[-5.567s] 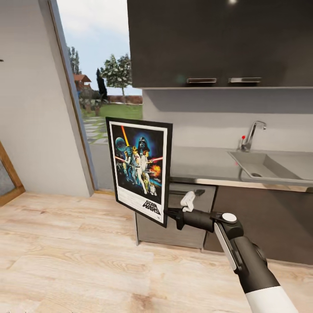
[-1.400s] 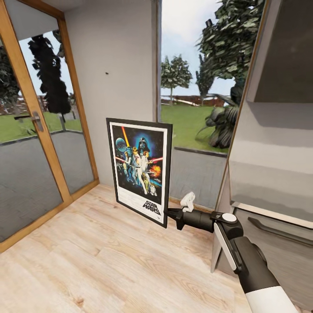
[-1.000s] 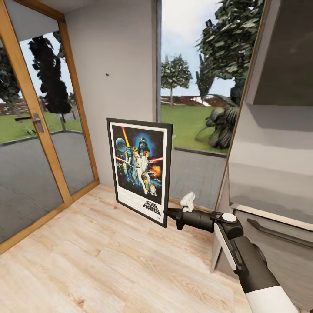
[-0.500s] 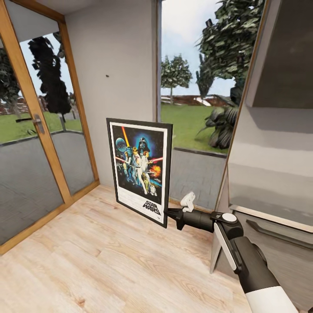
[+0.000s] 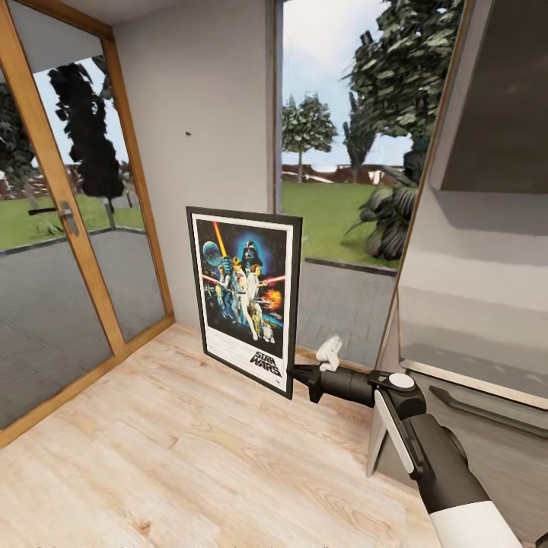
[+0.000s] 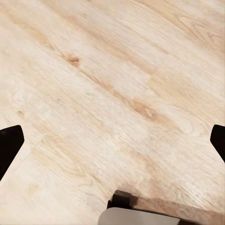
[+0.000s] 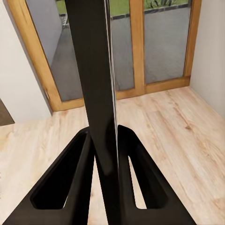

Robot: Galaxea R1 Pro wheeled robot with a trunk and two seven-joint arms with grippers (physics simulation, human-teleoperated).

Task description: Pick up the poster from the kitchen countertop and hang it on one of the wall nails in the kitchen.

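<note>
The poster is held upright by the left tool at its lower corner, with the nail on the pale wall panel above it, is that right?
Not quite: the right tool holds it, not the left. The head view shows the right arm gripping the poster upright at its lower corner, and the right wrist view shows the frame's edge clamped between the fingers. The nail does sit higher on the pale wall panel.

Right arm [image 5: 426,449]: black forearm casing with a white side stripe, white round cap at the wrist joint, white upper sleeve at lower right of frame. Right gripper [image 7: 105,154]: black triangular fingers with cut-out windows.
</note>
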